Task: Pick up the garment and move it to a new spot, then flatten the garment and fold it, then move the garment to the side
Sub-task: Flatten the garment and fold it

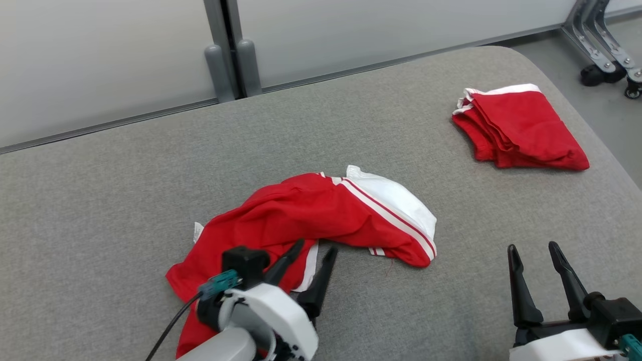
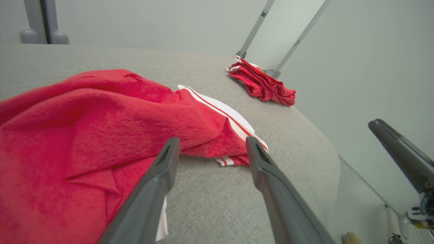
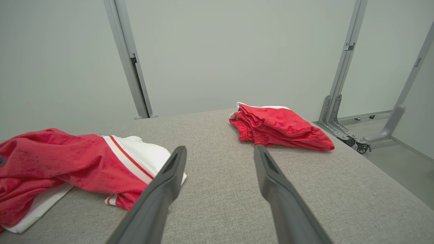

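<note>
A crumpled red garment (image 1: 311,215) with white stripes and a white panel lies in a heap on the grey padded table (image 1: 125,175), left of middle. It also spreads across the left wrist view (image 2: 84,122) and sits at the left of the right wrist view (image 3: 61,162). My left gripper (image 1: 315,249) hovers over the garment's near edge, open, with nothing between its fingers (image 2: 166,162). At the lower right my right gripper (image 1: 533,248) stands open over bare table, well apart from the cloth; its fingers (image 3: 173,169) rise from the bottom of its own view.
A second red garment (image 1: 519,128), folded with a white band, rests at the table's far right corner (image 3: 281,127) (image 2: 262,83). Beyond the rounded table edge stand pale wall panels with a grey post (image 1: 230,55) and a wheeled metal frame (image 1: 607,45).
</note>
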Robot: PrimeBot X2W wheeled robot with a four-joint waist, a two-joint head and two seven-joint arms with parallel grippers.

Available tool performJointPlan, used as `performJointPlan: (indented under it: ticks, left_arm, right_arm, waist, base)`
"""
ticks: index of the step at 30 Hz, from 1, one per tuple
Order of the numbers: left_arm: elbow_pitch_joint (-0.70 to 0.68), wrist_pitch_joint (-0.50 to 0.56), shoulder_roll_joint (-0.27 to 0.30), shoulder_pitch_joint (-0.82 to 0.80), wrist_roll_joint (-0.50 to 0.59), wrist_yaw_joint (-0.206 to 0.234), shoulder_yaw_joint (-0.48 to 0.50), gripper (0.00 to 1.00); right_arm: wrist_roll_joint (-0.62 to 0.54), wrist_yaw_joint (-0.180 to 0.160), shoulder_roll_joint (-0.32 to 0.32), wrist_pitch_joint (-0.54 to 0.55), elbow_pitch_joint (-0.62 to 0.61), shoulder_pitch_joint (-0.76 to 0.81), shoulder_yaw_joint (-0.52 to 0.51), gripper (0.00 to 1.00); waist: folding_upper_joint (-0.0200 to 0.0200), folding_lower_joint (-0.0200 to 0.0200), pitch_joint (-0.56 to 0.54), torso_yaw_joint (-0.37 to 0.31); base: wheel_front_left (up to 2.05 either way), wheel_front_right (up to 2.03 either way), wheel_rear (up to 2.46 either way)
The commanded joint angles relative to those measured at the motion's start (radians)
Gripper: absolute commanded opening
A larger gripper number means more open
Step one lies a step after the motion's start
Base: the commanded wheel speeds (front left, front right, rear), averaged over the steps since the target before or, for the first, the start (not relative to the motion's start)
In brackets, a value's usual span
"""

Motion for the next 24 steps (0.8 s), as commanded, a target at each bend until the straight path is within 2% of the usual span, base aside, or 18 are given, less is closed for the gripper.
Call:
performJointPlan:
  ticks: [1,4,10,16,24]
  left_arm:
    - [-0.042,-0.006,0.037,0.045,0.015,0.037,0.033,1.0]
    - [-0.133,-0.007,0.099,0.155,0.051,0.113,0.125,1.0]
    - [-0.179,-0.006,0.138,0.278,0.075,0.164,0.175,1.0]
    - [-0.18,0.021,0.127,0.303,0.065,0.154,0.145,1.0]
    - [-0.12,0.07,0.094,0.256,0.067,0.135,0.109,1.0]
  right_arm:
    - [-0.013,0.0,-0.005,0.0,-0.005,0.017,-0.009,1.0]
    - [-0.026,0.0,-0.005,0.0,-0.01,0.035,-0.021,1.0]
    - [-0.039,0.0,-0.005,0.0,-0.015,0.045,-0.016,1.0]
    - [-0.053,0.0,-0.005,0.0,-0.016,0.032,-0.009,1.0]
    - [-0.052,0.0,-0.005,0.0,-0.014,0.026,0.002,1.0]
  waist:
    - [0.0,0.0,-0.02,0.033]
    - [0.0,0.0,-0.032,0.067]
    - [0.0,0.0,-0.04,0.111]
    - [0.0,0.0,-0.036,0.13]
    - [0.0,0.0,-0.018,0.127]
  base:
    - [0.0,0.0,0.0]
    - [0.0,0.0,0.0]
    - [0.0,0.0,0.0]
    - [0.0,0.0,0.0]
    - [0.0,0.0,0.0]
